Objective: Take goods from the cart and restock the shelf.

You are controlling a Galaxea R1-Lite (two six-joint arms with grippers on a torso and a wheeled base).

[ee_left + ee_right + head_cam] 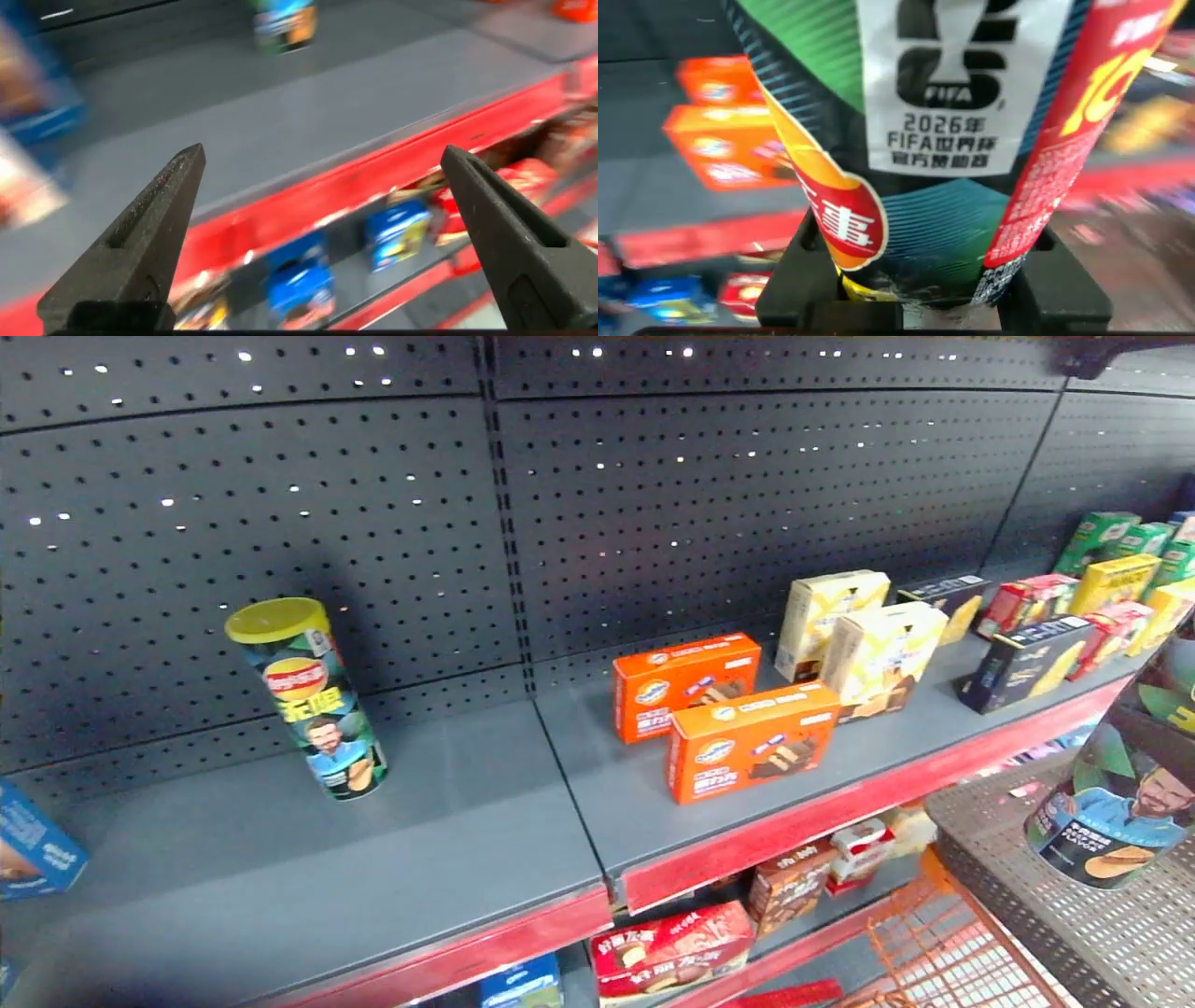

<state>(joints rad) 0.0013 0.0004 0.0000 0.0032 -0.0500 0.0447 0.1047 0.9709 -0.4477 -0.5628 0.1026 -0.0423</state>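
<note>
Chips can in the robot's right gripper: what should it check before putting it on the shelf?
1. Right gripper shut on held chips can: ok.
2. Bare shelf space beside standing chips can: ok.
3. That standing chips can upright: ok.
4. Left gripper open, empty: ok.
5. Held chips can high enough to clear shelf's red edge: cannot tell.

Our left gripper (322,154) sits with fingers spread wide; our right gripper (924,291) is clamped around a chip can (952,140).
</note>
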